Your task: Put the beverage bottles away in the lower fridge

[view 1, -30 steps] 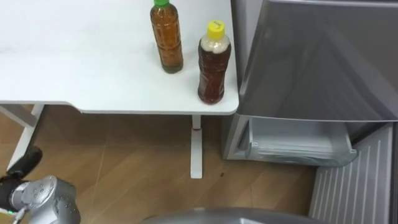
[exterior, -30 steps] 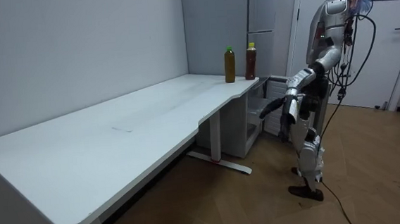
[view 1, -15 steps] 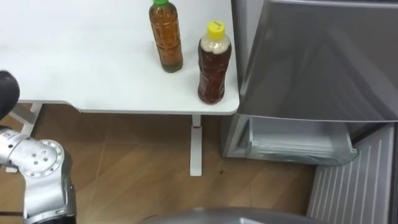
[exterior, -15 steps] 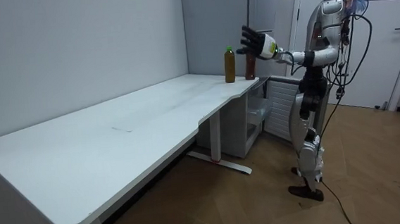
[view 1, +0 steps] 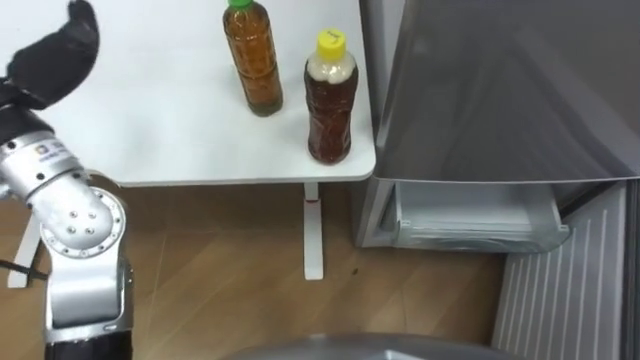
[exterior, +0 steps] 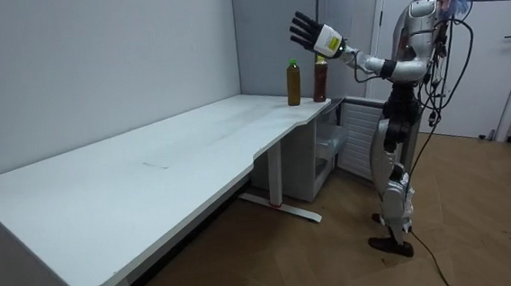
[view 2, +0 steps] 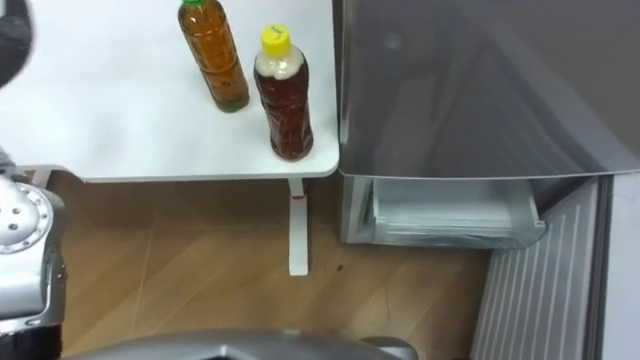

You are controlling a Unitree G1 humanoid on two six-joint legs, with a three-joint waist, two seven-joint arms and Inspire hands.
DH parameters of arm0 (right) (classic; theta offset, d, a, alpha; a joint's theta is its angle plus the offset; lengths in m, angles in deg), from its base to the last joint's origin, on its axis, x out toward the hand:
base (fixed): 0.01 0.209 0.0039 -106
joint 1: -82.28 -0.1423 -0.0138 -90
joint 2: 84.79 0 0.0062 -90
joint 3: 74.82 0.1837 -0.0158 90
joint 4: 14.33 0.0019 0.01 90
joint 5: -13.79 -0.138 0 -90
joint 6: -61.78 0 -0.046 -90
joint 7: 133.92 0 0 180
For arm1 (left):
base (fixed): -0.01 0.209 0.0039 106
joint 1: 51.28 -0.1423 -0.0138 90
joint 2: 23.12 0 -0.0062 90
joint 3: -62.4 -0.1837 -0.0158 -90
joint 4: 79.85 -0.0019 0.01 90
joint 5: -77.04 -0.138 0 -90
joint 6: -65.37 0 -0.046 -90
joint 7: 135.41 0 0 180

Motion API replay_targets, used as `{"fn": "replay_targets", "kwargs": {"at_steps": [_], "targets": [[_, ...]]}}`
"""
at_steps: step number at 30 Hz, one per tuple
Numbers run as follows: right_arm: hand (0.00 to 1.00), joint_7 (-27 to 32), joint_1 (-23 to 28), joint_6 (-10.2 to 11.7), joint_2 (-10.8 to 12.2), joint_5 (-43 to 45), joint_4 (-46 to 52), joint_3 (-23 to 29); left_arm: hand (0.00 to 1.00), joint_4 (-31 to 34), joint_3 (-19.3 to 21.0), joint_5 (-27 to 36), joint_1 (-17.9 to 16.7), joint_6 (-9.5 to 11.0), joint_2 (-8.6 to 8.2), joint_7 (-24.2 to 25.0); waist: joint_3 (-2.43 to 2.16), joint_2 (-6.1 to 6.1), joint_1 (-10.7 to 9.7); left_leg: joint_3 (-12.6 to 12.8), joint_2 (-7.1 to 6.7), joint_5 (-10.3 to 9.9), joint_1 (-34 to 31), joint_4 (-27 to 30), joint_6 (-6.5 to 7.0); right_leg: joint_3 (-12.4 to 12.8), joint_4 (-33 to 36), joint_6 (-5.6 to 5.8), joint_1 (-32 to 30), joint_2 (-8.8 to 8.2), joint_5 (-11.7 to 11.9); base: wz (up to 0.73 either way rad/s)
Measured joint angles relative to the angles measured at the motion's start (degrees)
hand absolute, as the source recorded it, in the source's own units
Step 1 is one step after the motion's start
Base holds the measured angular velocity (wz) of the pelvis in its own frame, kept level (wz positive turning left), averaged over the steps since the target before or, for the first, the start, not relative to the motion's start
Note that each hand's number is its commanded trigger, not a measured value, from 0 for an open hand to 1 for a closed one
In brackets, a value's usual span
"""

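Room view first: standing upright on the wood floor (exterior: 335, 255) at the far corner of the long white table (exterior: 150, 177), right beside the tall grey fridge (view 1: 500, 90). Down low, lower fridge compartment (view 1: 470, 215) wide open, with its ribbed white door (view 1: 560, 290) swung out to the right. Up on the table's corner, just beside the fridge, two drinks, both upright and untouched. Further in, green-capped bottle (view 1: 251, 60). Nearer the edge and nearer the fridge, yellow-capped bottle (view 1: 329, 100), close to its neighbour but not touching. And raised high over the table, left hand (exterior: 304, 29), fingers spread wide, holding nothing, above cap height and clear of both bottles. Through the eye views, seen as a dark shape at upper left, well left of the green-capped bottle.
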Motion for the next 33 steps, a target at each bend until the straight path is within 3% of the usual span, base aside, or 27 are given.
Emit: {"fn": "replay_targets", "kwargs": {"at_steps": [2, 9, 15, 24, 33], "targets": [[0.0, -0.32, -0.33, 0.0, 0.0, -0.16, -0.5, -0.04, 0.0, 0.01, -1.19, 0.03, 0.57, 0.0, -0.01, 3.28, -0.01, -0.09, -0.2, 0.01, 0.0, 0.0, -0.01, 0.11, 0.0, 0.01, -0.01, 0.0, -0.01, 0.0, 0.0, 0.0], [0.0, -2.35, -1.26, 0.53, -0.23, -1.54, -1.99, -1.67, 0.0, 3.29, -5.49, 9.65, 2.27, -0.04, 0.09, 16.23, -0.09, -0.74, -1.35, 0.38, -0.03, 0.02, -0.84, 0.75, 0.02, 0.32, 0.12, 0.0, -0.68, -0.21, 0.0, -0.01], [0.0, -2.7, -1.53, 0.56, -0.15, -1.45, -2.53, -1.68, 0.0, 3.25, -7.18, 9.97, 2.27, -0.91, 0.22, 24.09, 0.01, -0.97, -2.11, 0.37, -0.02, 0.02, -1.0, 0.65, 0.02, 0.46, 0.08, 0.01, -0.88, -0.13, 0.0, -0.01], [0.0, -3.74, -2.26, 0.32, -0.21, -0.11, -2.44, -2.13, 0.0, 3.24, -9.18, 12.84, 2.26, -3.22, 1.07, 31.68, -0.09, -0.42, -2.89, 0.37, 0.09, 0.01, -1.13, 0.61, 0.0, 0.17, 0.1, -0.1, -1.0, 0.04, 0.08, 0.0], [0.0, -3.76, -2.75, 0.09, -0.31, 1.2, -2.49, -2.14, 0.0, 3.24, -9.26, 13.27, 2.27, -4.21, 1.48, 34.62, -0.07, -0.02, -3.23, 0.46, 0.12, 0.02, -1.11, 0.6, 0.0, 0.21, 0.07, -0.1, -1.02, 0.08, 0.08, 0.0]]}}
